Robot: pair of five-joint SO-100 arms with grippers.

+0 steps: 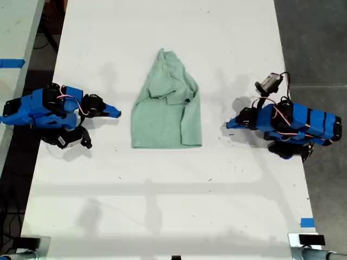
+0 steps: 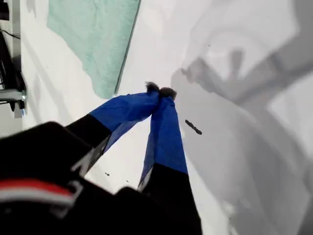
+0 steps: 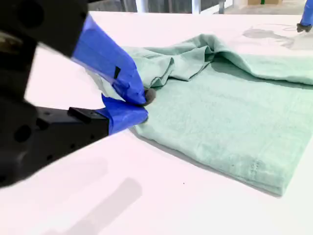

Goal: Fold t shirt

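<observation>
one t shirt lies between two tools, first and second, both pressed together.

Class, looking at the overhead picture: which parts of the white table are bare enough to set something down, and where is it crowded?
Bare: the table below the t shirt and above its pointed end. Crowded: the spots taken up by the shirt and my first gripper and my second gripper.

I count one t shirt, two blue arms each with one claw, one white bench, and two blue tape strips.
</observation>
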